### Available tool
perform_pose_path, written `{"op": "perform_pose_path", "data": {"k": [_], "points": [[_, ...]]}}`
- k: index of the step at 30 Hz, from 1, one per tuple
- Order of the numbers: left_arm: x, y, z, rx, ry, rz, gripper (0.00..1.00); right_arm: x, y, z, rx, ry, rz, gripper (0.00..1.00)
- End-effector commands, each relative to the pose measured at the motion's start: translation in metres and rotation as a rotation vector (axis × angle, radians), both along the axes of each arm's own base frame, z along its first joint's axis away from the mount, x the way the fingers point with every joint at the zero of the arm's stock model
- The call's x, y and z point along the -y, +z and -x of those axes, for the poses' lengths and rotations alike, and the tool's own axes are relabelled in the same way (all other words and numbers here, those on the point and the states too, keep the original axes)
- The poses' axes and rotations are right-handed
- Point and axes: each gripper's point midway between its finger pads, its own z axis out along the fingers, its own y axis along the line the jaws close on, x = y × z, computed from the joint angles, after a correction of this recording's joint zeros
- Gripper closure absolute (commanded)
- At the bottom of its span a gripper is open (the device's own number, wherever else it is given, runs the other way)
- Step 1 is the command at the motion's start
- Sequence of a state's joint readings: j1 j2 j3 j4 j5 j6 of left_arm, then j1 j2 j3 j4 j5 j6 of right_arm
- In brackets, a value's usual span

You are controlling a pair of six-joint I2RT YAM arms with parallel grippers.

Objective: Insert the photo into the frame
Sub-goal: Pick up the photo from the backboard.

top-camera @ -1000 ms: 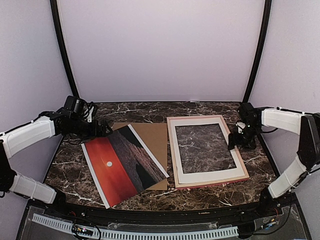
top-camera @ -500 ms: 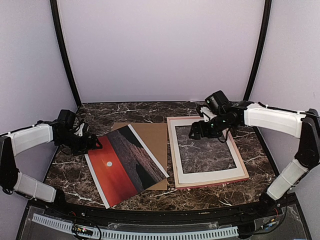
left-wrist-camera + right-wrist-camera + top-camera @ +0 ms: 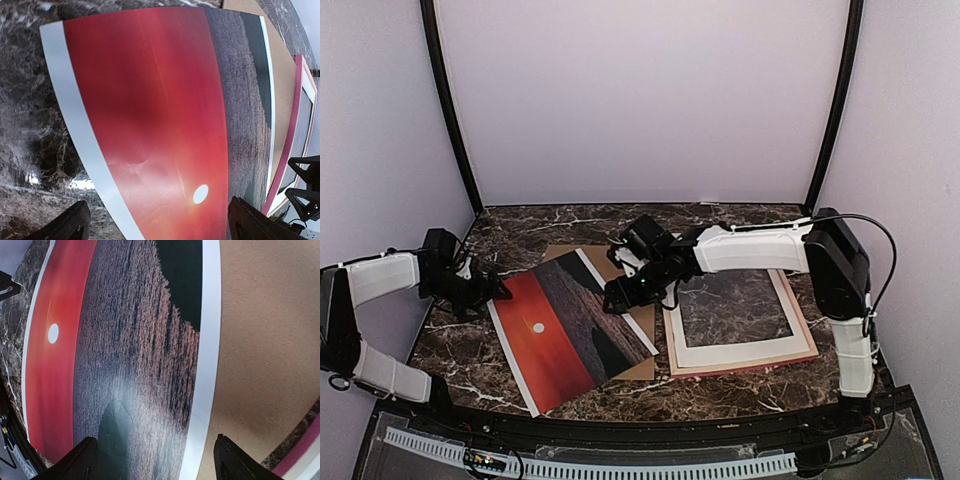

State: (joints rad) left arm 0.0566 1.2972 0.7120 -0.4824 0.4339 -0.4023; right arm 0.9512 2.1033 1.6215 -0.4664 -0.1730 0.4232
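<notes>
Nearest: the photo, flat and face up, left of the frame, partly overlapping the brown backing board. Red sky, small white sun, dark water, white border, glossy. Not yet lifted or framed. Further back, also left of the frame: left gripper at the print's far-left corner, right gripper over its far-right edge, both spread wide, gripping nothing. Left, judging by this: grasp, carry, seat.

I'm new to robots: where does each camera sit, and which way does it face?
Top external: high behind the arms, looking down at the table; shows left arm, right arm, photo, frame.
Left wrist: on the left arm, facing down at the photo's red sky; open jaws' fingertips at the bottom.
Right wrist: on the right arm, over the photo's dark water and backing board; fingertips below.
Shared: both wrist views show the sun.
</notes>
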Motion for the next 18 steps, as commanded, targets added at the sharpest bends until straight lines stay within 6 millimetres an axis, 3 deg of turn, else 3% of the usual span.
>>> {"op": "perform_pose_path", "data": {"k": [1, 11, 18], "points": [[0.001, -0.010, 0.015, -0.057, 0.069, 0.055, 0.01, -0.014, -0.005, -0.003, -0.021, -0.008, -0.003, 0.20], [0.001, -0.026, 0.035, -0.119, 0.165, 0.090, 0.01, -0.016, -0.037, 0.005, -0.091, -0.007, 0.017, 0.21], [0.009, -0.034, 0.044, -0.122, 0.186, 0.154, 0.03, -0.016, -0.044, 0.007, -0.113, -0.007, 0.016, 0.22]]}}
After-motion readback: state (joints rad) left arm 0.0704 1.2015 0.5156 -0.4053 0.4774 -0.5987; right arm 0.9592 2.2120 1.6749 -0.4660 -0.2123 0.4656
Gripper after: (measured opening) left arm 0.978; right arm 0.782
